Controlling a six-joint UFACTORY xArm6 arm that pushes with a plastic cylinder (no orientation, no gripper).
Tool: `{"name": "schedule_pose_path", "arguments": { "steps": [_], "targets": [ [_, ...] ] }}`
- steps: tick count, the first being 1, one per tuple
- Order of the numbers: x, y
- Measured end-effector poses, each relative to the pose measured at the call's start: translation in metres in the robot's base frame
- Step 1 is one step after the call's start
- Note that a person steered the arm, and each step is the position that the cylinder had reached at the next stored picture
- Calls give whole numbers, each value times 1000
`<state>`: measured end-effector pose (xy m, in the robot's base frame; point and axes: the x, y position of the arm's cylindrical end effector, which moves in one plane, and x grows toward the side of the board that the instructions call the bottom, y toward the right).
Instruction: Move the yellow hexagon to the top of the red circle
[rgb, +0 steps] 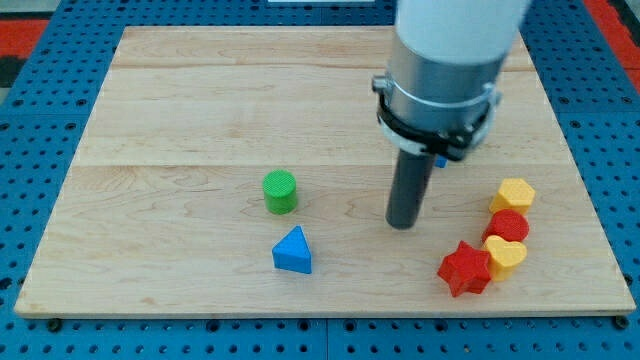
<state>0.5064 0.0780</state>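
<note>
The yellow hexagon (513, 194) sits near the view's right edge of the wooden board (200, 100). The red circle (509, 225) is just below it, touching it. My tip (403, 224) is on the board, well to the left of both blocks, about level with the red circle. The dark rod rises from the tip to the grey and white arm at the view's top.
A second yellow block (505, 256) lies just below the red circle. A red star (466, 268) sits to its lower left. A green cylinder (280, 191) and a blue triangle (293, 251) stand left of my tip. A small blue piece (439, 160) shows behind the arm.
</note>
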Motion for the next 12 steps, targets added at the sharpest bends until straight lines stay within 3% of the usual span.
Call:
{"name": "schedule_pose_path", "arguments": {
  "steps": [2, 6, 7, 9, 10, 11, 12],
  "targets": [
    [-77, 97],
    [-50, 117],
    [-41, 151],
    [9, 109],
    [-3, 114],
    [-43, 109],
    [-36, 90]
  ]
}}
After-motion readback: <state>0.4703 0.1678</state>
